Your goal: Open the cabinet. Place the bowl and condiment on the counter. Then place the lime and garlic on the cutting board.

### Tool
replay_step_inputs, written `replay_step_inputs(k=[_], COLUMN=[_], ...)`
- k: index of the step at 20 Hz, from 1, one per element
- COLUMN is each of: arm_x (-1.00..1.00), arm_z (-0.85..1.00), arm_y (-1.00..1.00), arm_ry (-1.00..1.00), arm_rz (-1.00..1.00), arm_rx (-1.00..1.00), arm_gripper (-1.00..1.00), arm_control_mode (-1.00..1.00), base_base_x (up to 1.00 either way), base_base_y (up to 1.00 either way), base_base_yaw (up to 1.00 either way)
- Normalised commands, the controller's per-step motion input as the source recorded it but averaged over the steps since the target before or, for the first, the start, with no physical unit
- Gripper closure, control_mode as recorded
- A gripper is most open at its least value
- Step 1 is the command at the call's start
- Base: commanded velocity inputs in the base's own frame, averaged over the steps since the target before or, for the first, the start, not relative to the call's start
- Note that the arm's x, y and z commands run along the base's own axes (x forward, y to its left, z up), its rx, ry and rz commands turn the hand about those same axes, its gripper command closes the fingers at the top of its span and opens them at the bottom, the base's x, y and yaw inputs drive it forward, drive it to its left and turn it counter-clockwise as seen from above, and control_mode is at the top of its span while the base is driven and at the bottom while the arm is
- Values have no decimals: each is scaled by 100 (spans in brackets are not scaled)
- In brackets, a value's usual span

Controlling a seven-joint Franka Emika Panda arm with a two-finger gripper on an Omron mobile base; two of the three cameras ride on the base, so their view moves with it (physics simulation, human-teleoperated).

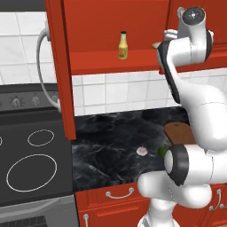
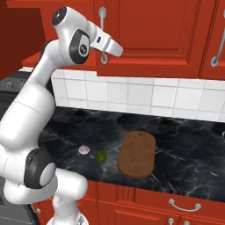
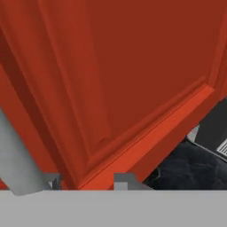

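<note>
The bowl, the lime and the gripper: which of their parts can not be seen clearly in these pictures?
- Bowl: left base view, just a sliver on the cabinet shelf; the arm covers the rest.
- Lime: left base view, half hidden behind the arm's joint; whole in the right base view.
- Gripper: hand view, the tips barely rise at the bottom edge, so its opening cannot be judged.
- Condiment: label too small to read.

cabinet (image 1: 106, 26): smooth red painted panels, a little shiny
handle (image 1: 44, 71): silver metal, smooth
counter (image 2: 184, 145): shiny black stone with white veins
cutting board (image 2: 137, 154): brown wood, dull
wall tiles (image 2: 132, 94): white, glossy
stovetop (image 1: 31, 155): dark grey, flat and smooth
</note>
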Motion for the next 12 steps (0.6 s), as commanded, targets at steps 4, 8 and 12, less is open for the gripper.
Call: replay_step_inputs(k=[4, 8, 12], arm_x=[-62, -53, -49], arm_z=[-60, -66, -67], arm_y=[-100, -100, -100], arm_ry=[-6, -6, -4], arm_rz=[0, 0, 0], arm_rx=[10, 8, 7], arm_gripper=[100, 100, 100], arm_control_mode=[-100, -100, -100], base_base_x=[0, 0, 0], base_base_y=[0, 0, 0], base_base_yaw=[0, 0, 0])
